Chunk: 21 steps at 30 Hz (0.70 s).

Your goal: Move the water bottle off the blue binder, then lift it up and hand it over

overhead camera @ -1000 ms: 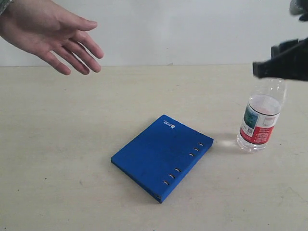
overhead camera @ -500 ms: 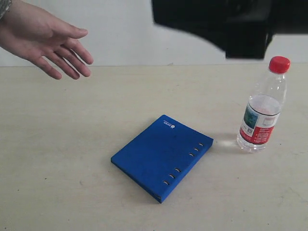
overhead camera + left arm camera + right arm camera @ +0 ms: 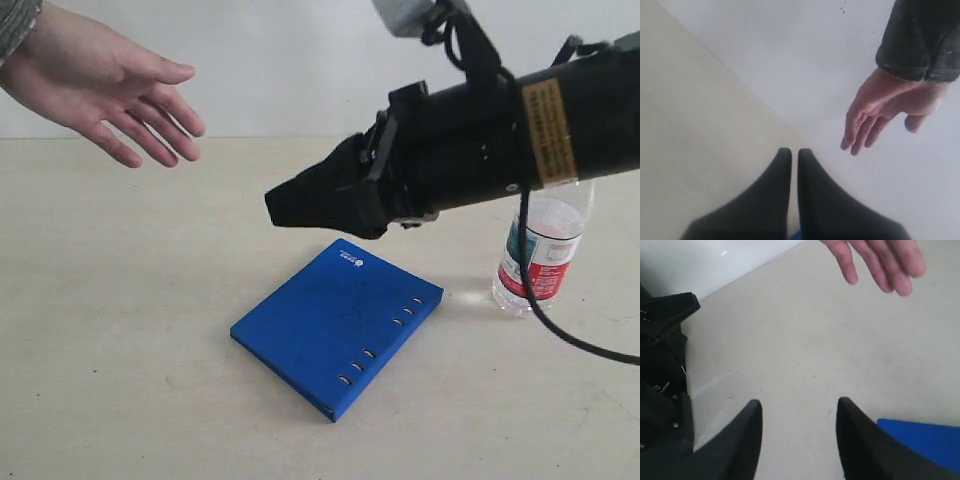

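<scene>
Water bottle (image 3: pixel 545 255) already stands right of the binder (image 3: pixel 335 320); my arm (image 3: pixel 480 140) just swung in, left gripper (image 3: pixel 790 152) pressed together, right gripper (image 3: pixel 797 407) spread empty, lifting next

A thick, matte-black cylindrical robot arm (image 3: pixel 470 140) tapers to a blunt black wedge at its nine o'clock end. Toward three o'clock it carries a mustard-yellow rectangular sticker (image 3: pixel 548 118) with small dark print. A thin black cable (image 3: pixel 527 280) runs from twelve o'clock to five o'clock. The left gripper (image 3: pixel 794 152) and right gripper (image 3: pixel 799 407) each have two smooth black fingers with rounded tips. Small round screws (image 3: pixel 675 425) dot a black housing.
</scene>
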Each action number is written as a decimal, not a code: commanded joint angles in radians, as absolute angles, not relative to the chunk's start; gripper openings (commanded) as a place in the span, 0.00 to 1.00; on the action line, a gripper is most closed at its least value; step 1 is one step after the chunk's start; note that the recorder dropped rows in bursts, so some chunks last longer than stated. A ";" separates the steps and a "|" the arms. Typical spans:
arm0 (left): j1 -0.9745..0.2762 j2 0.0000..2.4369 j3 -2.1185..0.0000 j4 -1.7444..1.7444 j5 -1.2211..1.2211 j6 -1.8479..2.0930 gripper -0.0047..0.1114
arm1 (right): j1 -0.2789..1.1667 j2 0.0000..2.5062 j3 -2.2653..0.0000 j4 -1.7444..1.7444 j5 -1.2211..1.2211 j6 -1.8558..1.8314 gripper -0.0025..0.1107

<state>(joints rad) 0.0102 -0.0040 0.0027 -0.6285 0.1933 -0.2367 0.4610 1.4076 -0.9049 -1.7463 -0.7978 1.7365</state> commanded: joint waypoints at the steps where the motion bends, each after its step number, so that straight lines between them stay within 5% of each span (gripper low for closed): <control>1: 0.002 0.000 0.000 -0.789 0.257 -0.250 0.08 | 0.458 1.494 -0.907 -1.744 -0.821 1.752 0.38; 11: 0.002 0.003 0.000 -0.905 0.449 0.140 0.08 | 0.458 1.575 -0.907 -1.744 -0.457 1.702 0.38; 21: 0.002 0.321 0.000 -0.909 0.291 0.300 0.08 | 0.458 1.659 -0.907 -1.744 -0.393 1.672 0.38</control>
<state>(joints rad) 0.0102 0.2324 0.0027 -0.9015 0.3748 0.2649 0.4610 1.6396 -0.9049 -1.7484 -0.4322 1.6834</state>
